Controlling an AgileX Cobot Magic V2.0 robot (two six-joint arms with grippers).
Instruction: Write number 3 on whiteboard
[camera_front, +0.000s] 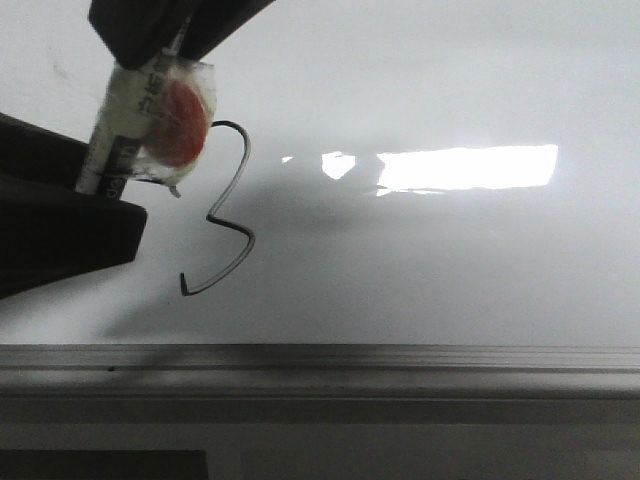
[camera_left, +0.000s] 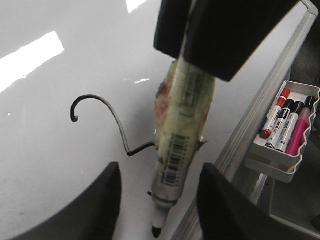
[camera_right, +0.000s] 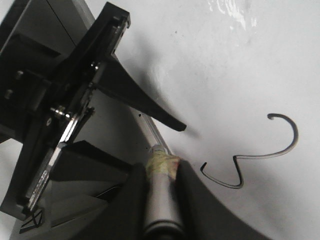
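A thin dark number 3 (camera_front: 211, 215) is drawn on the whiteboard (camera_front: 450, 280). It also shows in the left wrist view (camera_left: 119, 125) and the right wrist view (camera_right: 260, 157). My right gripper (camera_front: 165, 55) is shut on a tape-wrapped marker (camera_front: 150, 120), just left of the 3's top. The right wrist view shows its jaws pressed on the barrel (camera_right: 161, 200). My left gripper (camera_left: 160, 167) is open. Its fingers (camera_left: 100, 200) stand on either side of the marker's lower barrel (camera_left: 182, 120) without touching it. The black tip (camera_left: 157, 231) is bare.
A grey metal rail (camera_front: 400, 360) runs along the board's lower edge. A white tray (camera_left: 280, 165) with several spare markers (camera_left: 287, 120) hangs beyond the rail. Bright light glare (camera_front: 470, 167) lies on the board right of the 3.
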